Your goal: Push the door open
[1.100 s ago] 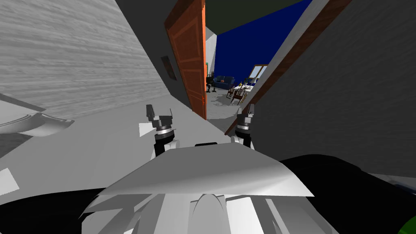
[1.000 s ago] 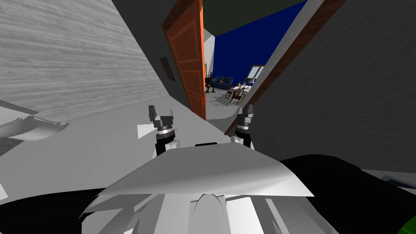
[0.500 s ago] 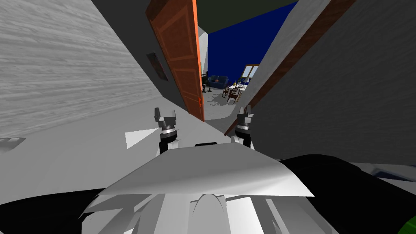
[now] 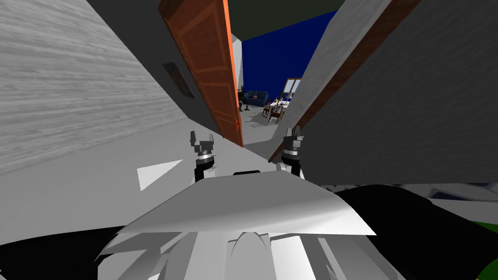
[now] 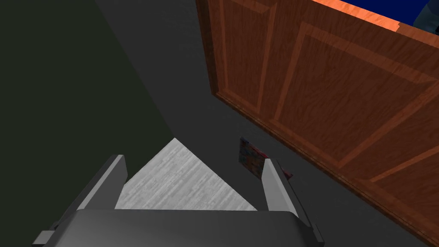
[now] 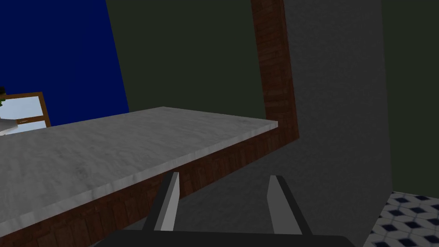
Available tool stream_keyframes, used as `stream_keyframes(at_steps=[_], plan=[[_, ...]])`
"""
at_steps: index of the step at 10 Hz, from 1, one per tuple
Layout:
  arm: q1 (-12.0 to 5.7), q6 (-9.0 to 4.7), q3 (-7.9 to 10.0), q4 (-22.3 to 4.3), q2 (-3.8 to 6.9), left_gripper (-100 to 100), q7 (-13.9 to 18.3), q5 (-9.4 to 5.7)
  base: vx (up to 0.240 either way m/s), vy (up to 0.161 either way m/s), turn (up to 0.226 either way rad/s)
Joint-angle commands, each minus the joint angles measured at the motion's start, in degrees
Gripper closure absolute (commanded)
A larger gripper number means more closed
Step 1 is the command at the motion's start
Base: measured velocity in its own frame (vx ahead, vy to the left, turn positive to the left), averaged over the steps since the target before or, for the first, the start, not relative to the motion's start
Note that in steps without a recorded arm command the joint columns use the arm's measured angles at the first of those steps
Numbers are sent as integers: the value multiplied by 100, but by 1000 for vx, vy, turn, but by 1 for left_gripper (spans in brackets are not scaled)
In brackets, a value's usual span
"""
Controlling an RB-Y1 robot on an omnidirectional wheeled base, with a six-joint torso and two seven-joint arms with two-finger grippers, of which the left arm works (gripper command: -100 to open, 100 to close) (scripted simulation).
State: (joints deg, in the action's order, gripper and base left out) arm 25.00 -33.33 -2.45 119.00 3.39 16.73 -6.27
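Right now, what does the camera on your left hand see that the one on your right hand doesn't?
Left wrist view, not the right: the orange-brown panelled door, a small colourful picture beside it, my open left gripper. Right wrist view, not the left: the dark brown door frame, a window, patterned floor tiles, my open right gripper. Both: dark grey wall and deep blue wall beyond the doorway.

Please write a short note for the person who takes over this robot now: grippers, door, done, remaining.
Left gripper: open, empty, near the door, not touching it.
Right gripper: open, empty, beside the door frame.
Done: the door stands well open on the left; a room shows past it.
Left to do: perhaps one more push, if a wider opening is wanted.
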Motion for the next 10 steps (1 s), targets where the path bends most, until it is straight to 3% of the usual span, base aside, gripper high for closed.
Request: stream_keyframes(at_steps=[1, 10], plan=[[-46, -66, -31, -175, 24, -100, 96, -81, 81, 77, -134], [-344, -349, -209, -1147, 126, -100, 670, -613, 80, 84, -157]])
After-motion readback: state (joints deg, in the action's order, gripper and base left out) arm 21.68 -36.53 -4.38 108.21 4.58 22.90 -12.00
